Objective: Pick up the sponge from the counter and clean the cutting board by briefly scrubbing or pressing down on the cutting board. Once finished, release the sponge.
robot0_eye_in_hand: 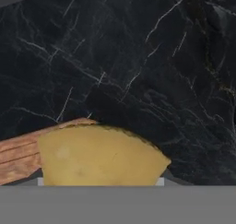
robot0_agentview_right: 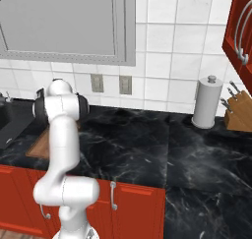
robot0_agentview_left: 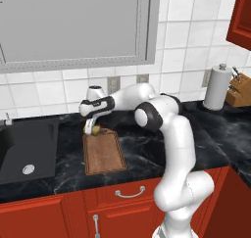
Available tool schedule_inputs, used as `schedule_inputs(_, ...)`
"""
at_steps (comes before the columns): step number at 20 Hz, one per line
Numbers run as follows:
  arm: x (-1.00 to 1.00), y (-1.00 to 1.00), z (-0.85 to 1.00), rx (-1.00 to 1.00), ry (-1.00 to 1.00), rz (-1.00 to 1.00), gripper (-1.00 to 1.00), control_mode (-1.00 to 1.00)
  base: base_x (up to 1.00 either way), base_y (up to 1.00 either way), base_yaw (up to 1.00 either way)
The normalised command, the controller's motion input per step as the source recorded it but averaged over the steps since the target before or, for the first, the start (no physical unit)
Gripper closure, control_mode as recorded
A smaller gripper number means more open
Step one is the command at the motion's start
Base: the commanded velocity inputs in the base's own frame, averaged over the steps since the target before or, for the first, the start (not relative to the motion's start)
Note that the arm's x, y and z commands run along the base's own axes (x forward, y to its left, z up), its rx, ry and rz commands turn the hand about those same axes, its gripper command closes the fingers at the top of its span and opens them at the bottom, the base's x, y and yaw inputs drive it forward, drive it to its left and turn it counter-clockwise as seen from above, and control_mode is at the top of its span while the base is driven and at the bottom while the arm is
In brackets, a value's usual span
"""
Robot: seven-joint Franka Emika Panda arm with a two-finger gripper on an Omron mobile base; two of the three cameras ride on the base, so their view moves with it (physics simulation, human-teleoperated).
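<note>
The yellow sponge (robot0_agentview_left: 96, 130) sits between the fingers of my gripper (robot0_agentview_left: 92, 128), which is shut on it at the far end of the brown wooden cutting board (robot0_agentview_left: 103, 154). In the hand view the sponge (robot0_eye_in_hand: 99, 156) fills the lower middle and hides the fingertips. A corner of the cutting board (robot0_eye_in_hand: 20, 156) shows at its left, and the black counter (robot0_eye_in_hand: 138, 57) lies beyond. I cannot tell whether the sponge touches the board. In the right base view my arm hides most of the cutting board (robot0_agentview_right: 38, 148).
A black sink basin (robot0_agentview_left: 24, 151) lies left of the board. A paper towel roll (robot0_agentview_left: 217, 87) and a knife block (robot0_agentview_left: 239, 91) stand at the back right of the counter (robot0_agentview_left: 147, 149). Tiled wall with outlets rises behind. Red cabinets are below.
</note>
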Motion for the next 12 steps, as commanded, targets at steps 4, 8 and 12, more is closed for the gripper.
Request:
schedule_inputs(4, -0.93, -0.09, -0.21, 0.00, -0.21, 0.00, 1.00, -1.00, 0.00, 0.00, 0.00)
schedule_inputs(8, -0.93, -0.19, -0.23, 0.00, -0.13, -0.02, 1.00, -1.00, 0.00, 0.00, 0.00)
schedule_inputs(12, -0.81, -0.29, -0.19, 0.00, -0.01, -0.01, 1.00, -1.00, 0.00, 0.00, 0.00)
